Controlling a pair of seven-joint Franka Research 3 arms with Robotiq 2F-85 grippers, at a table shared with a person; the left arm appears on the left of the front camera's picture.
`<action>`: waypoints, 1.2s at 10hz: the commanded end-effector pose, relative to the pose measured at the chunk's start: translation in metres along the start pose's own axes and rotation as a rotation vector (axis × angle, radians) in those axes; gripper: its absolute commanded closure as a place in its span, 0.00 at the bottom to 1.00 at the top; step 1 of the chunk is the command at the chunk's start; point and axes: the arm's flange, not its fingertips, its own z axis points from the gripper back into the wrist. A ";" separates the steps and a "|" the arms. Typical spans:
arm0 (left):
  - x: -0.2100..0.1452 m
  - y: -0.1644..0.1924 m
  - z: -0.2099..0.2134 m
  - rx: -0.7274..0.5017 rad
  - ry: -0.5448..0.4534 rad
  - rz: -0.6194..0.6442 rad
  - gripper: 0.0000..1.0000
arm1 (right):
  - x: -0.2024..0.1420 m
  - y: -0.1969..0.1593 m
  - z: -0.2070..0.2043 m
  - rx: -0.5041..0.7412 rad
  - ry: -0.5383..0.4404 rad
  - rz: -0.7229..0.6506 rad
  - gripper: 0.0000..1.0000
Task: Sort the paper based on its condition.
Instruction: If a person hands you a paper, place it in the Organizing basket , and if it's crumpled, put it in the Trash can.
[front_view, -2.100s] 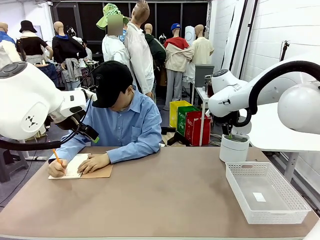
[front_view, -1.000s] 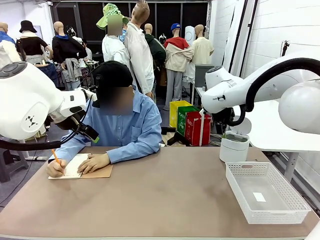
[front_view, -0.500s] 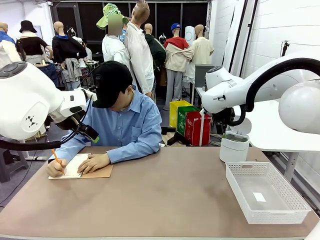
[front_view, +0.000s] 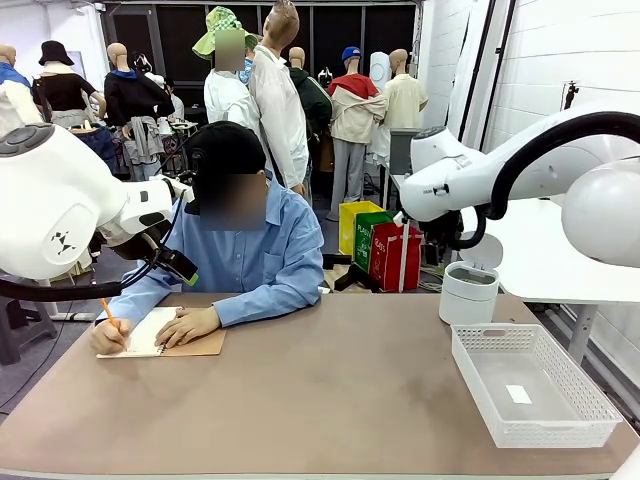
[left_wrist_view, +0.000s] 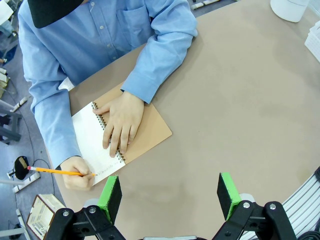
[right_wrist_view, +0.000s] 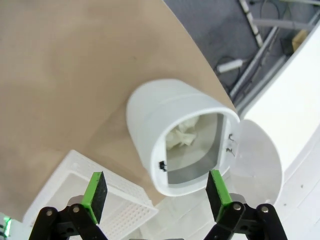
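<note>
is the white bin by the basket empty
No, a crumpled whitish wad lies inside the white bin.

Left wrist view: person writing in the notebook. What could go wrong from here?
The person's hand rests on the notebook below the open left gripper; reaching in now might strike it. The open bin and the basket sit side by side below the open right gripper, so a drop could land wrongly.
</note>
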 end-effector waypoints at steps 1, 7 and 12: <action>-0.001 0.000 0.000 -0.002 0.005 0.000 0.00 | -0.007 0.035 0.028 0.042 -0.114 0.017 0.00; -0.001 0.000 0.000 -0.002 0.005 0.000 0.00 | -0.026 0.128 0.071 0.138 -0.402 0.111 0.00; -0.001 0.000 0.000 -0.002 0.005 0.000 0.00 | -0.026 0.152 0.079 0.137 -0.411 0.137 0.00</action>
